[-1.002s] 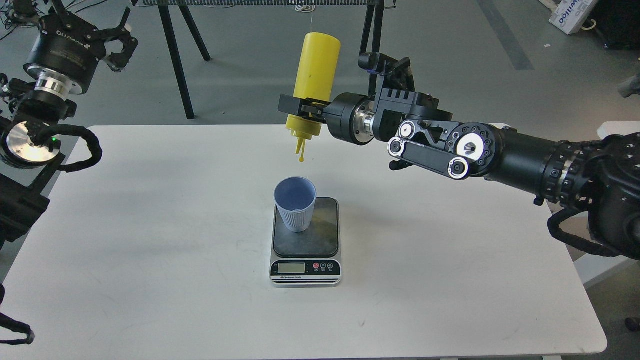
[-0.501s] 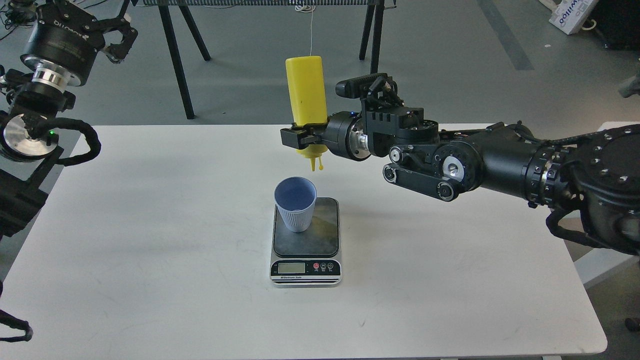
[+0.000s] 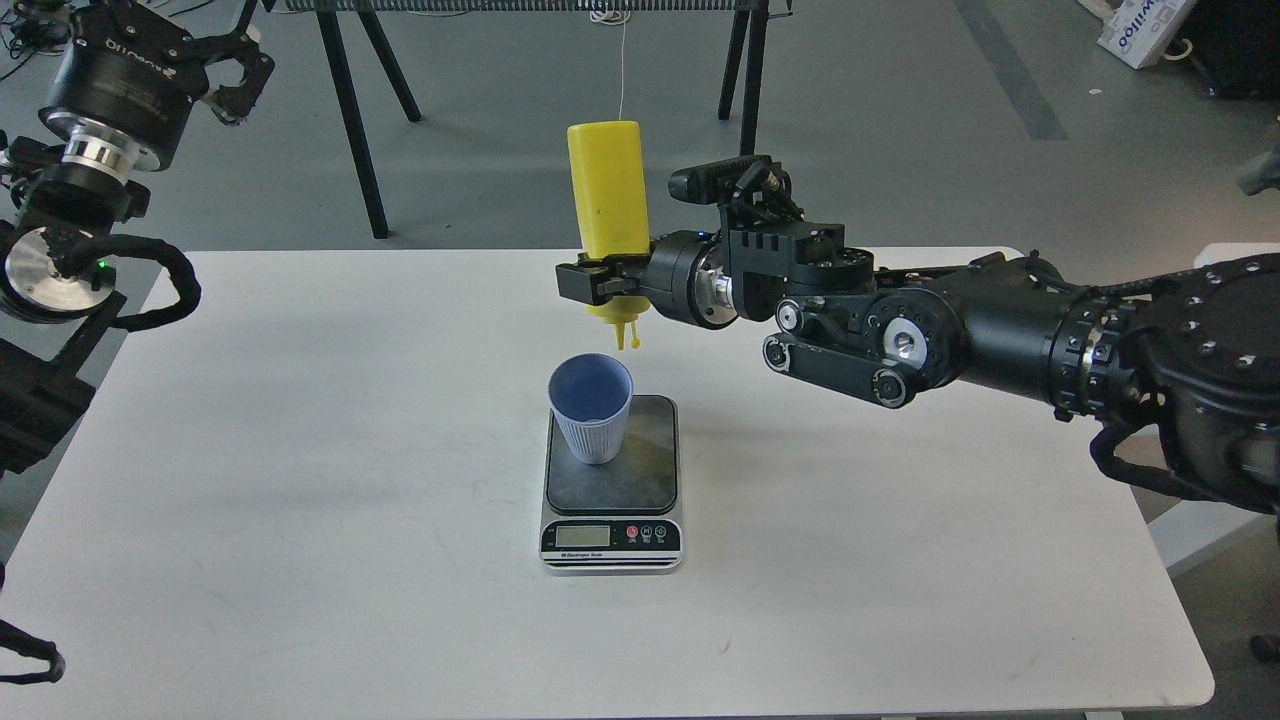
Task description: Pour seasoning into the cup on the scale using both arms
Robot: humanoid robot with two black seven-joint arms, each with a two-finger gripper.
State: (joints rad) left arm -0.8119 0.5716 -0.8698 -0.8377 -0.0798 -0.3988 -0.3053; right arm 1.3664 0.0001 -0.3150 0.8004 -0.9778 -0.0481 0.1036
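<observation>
The yellow seasoning bottle [image 3: 607, 190] hangs upside down, nozzle pointing down, with its small tethered cap dangling beside the tip. My right gripper [image 3: 598, 283] is shut on the bottle near its neck and holds it just above and behind the cup's rim. The light blue-grey ribbed cup [image 3: 591, 407] stands upright on the back left of the dark plate of the scale [image 3: 613, 480] in the middle of the white table. My left gripper [image 3: 237, 72] is raised at the far upper left, away from the table, with its claws spread and empty.
The white table [image 3: 300, 500] spreads around the scale. Black stand legs [image 3: 352, 120] rise behind the table's far edge. My right arm [image 3: 950, 330] stretches across the right half of the table above its surface.
My right gripper has lowered the upturned bottle and shifted it slightly, so its nozzle now hangs close above the cup's rim. The left arm has barely moved.
</observation>
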